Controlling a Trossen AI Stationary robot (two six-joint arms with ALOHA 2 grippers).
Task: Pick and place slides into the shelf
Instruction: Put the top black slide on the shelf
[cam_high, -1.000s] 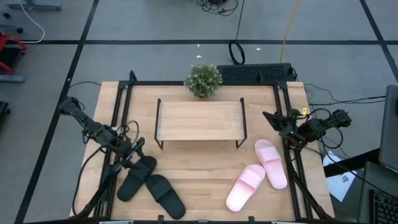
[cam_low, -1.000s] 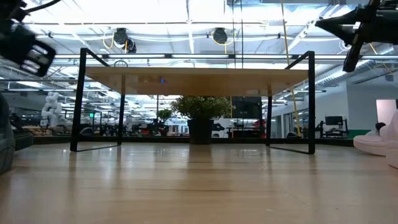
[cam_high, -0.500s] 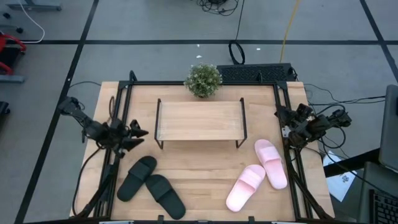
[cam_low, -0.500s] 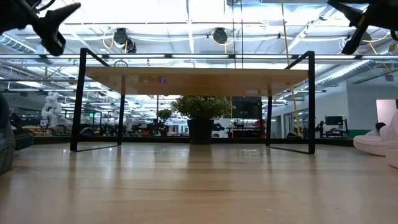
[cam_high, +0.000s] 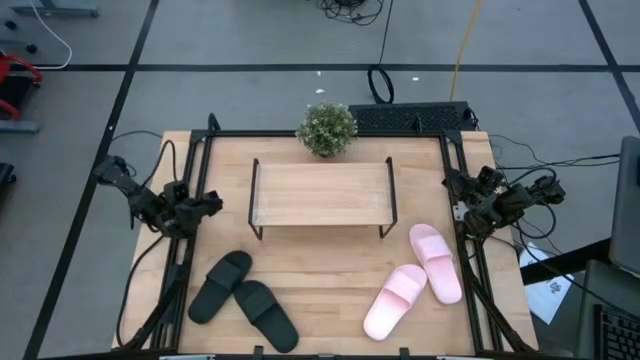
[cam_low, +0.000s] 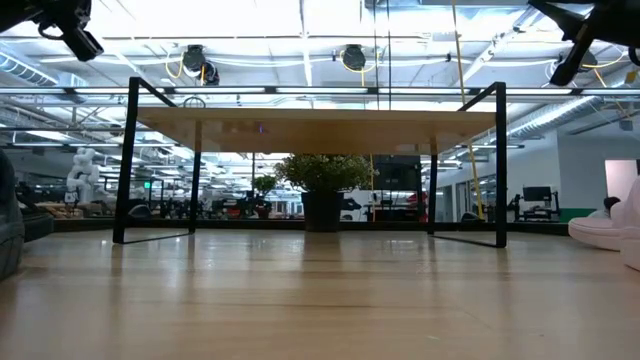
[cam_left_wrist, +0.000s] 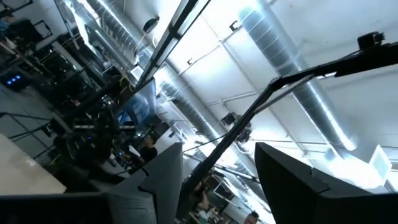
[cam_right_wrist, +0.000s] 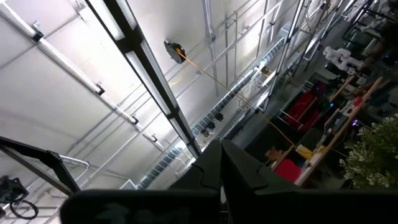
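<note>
From above, the shelf (cam_high: 321, 193) stands bare at the table's (cam_high: 320, 285) middle with a plant (cam_high: 326, 128) behind it, the black slides (cam_high: 242, 299) lying side by side near the front left and the pink slides (cam_high: 417, 275) near the front right, while the left gripper (cam_high: 203, 206) sits by the left edge and the right gripper (cam_high: 452, 187) by the right edge, both clear of the slides. The low view shows the shelf (cam_low: 315, 128) with nothing on top and a pink slide (cam_low: 605, 228) at far right. The left wrist view shows its fingers (cam_left_wrist: 292, 180) apart, pointing at the ceiling; the right wrist view shows its fingers (cam_right_wrist: 239, 168) closed together.
</note>
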